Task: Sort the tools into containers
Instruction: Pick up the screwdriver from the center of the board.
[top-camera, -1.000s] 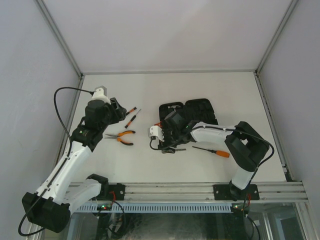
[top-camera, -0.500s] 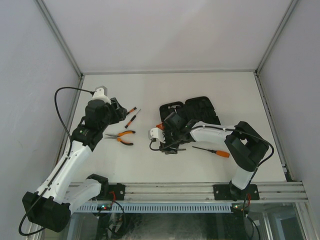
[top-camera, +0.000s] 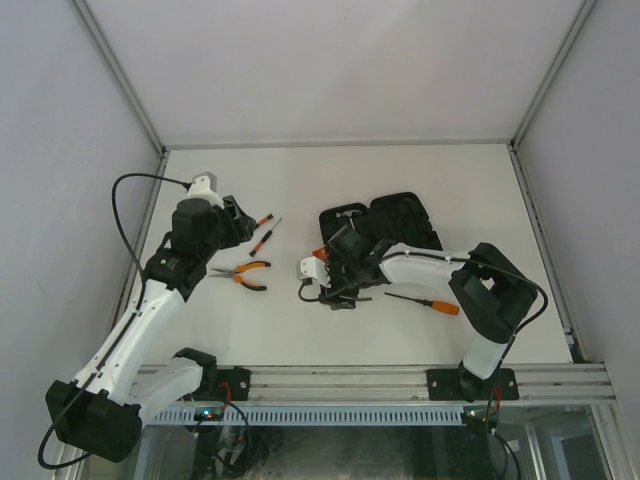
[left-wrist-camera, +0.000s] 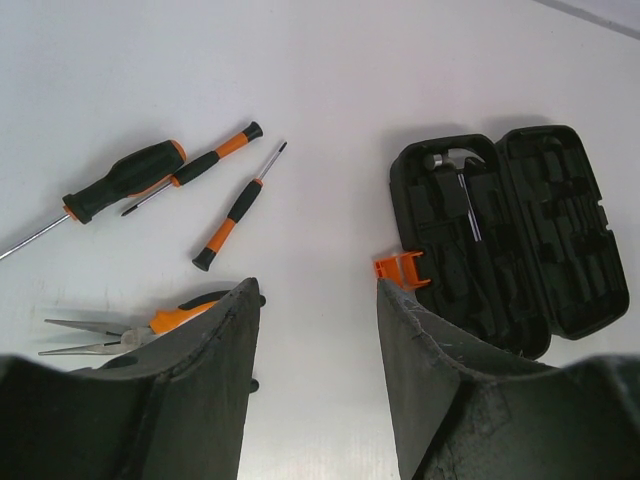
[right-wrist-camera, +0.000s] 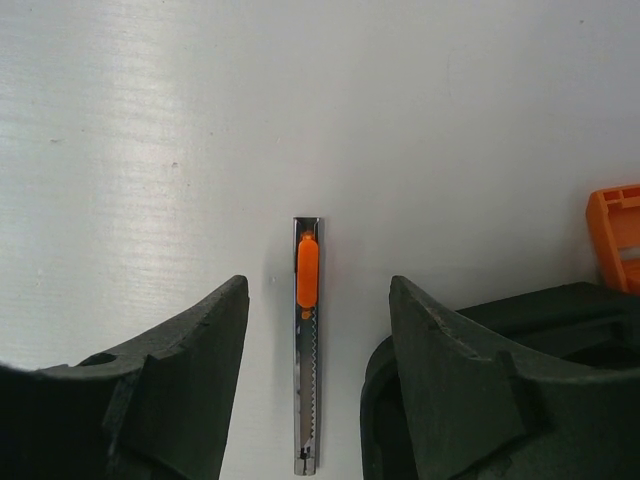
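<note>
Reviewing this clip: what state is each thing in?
tool case: open, lying flat
hammer: seated in case slot
pliers: on table, jaws slightly apart
screwdrivers: loose on table
cutter: on table, under right tool, ungripped
left tool: open, empty
right tool: open, empty

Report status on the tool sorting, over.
Left tool open, empty. Right tool open above slim cutter, beside open case. Pliers, screwdrivers loose on table. Nothing blocking.

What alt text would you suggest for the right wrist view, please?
A slim metal utility knife with an orange slider lies on the white table, between the fingers of the open right gripper. An orange latch shows far right.
</note>
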